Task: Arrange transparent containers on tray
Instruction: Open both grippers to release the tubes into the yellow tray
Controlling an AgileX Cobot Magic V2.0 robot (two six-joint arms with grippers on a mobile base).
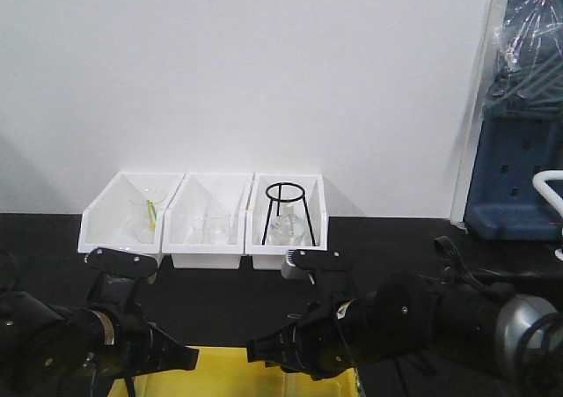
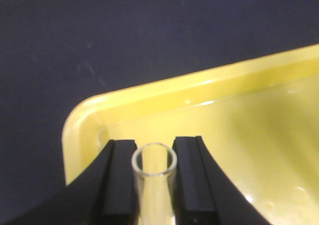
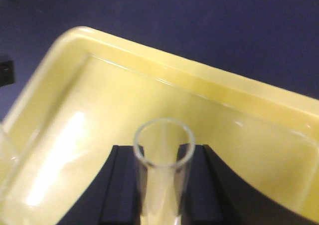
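Dark matte tabletop (image 1: 220, 300) runs back to a white wall, and the yellow tray (image 2: 149, 93) sits at its near edge, under both arms. Each arm holds a tube over that tray. The left gripper (image 2: 154, 172) is clamped on a clear test tube (image 2: 154, 161), black pads pressed to either side just below the open rim, which points toward the tray's rounded corner. The right gripper (image 3: 163, 175) likewise pinches a second test tube (image 3: 163, 150), its mouth aimed at the tray's far rim. In both wrist views the tube's long axis runs along the fingers, out from the claw, with the tray floor directly beneath, so setting down looks like a short lowering. Neither arm seems clearly nearer. Beyond the tray, against the wall, stand three white bins (image 1: 207, 221) with glassware; one holds a black wire stand (image 1: 284, 210).
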